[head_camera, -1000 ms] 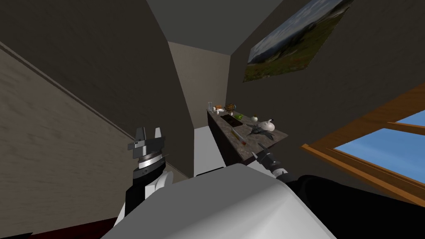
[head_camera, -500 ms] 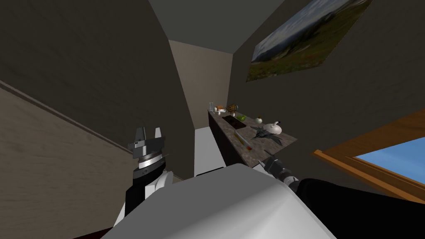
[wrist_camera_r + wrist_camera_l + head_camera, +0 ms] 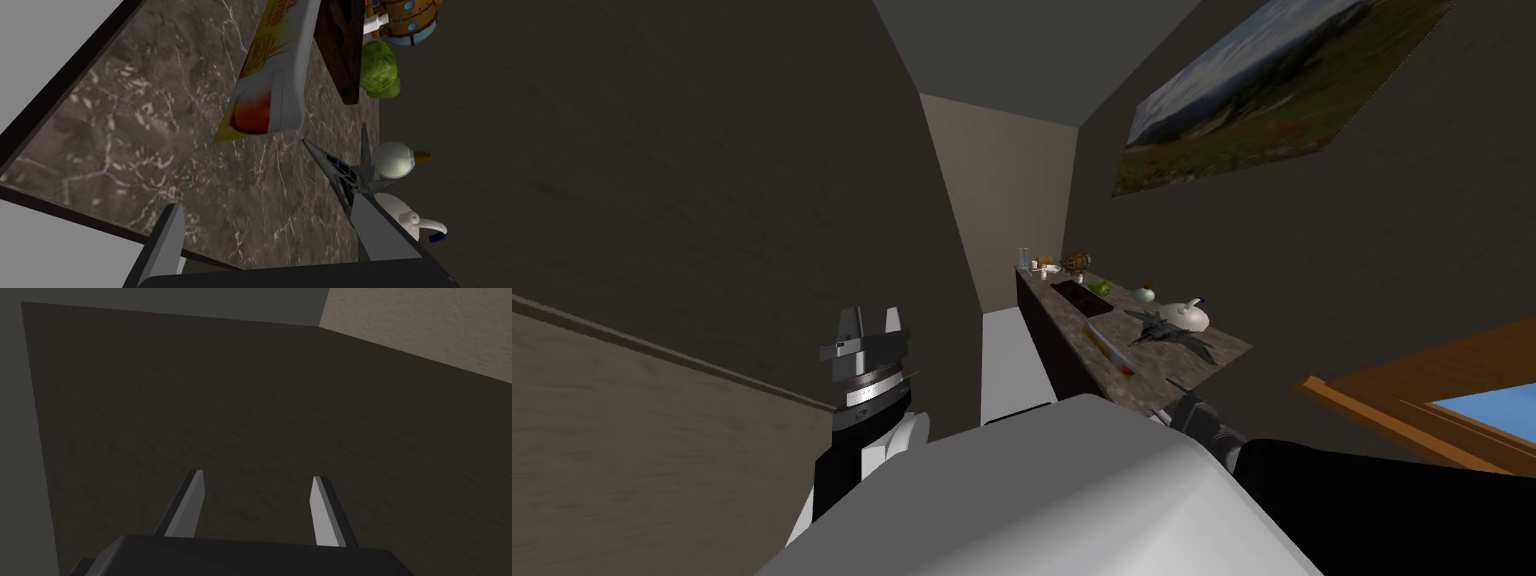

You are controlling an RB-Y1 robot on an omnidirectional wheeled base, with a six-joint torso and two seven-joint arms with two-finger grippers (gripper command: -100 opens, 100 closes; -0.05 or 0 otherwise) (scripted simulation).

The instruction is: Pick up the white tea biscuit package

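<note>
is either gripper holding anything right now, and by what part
Nothing is held. The right gripper is open, facing the marble counter, apart from the biscuit package. The left gripper is open and empty too.

Layout: the counter (image 3: 150, 130) is running away from the robot along the right-hand wall, below the painting (image 3: 1282, 90). The biscuit package (image 3: 267, 75) is lying lengthwise on the counter's near half, toward the open edge. The toy jet (image 3: 347, 175) is sitting just beside the package, on its wall side. The teapot (image 3: 1192, 315) is standing past the jet, nearer the wall. A board (image 3: 340, 45) is lying beyond the package's far end, with a leafy head (image 3: 380, 70) just beside it, wallward. A round item (image 3: 395, 160) is sitting between leafy head and teapot. A barrel-shaped item (image 3: 1077, 262) and a glass (image 3: 1024, 258) are standing at the far end. The right gripper (image 3: 267, 201) is hovering over the near end.
</note>
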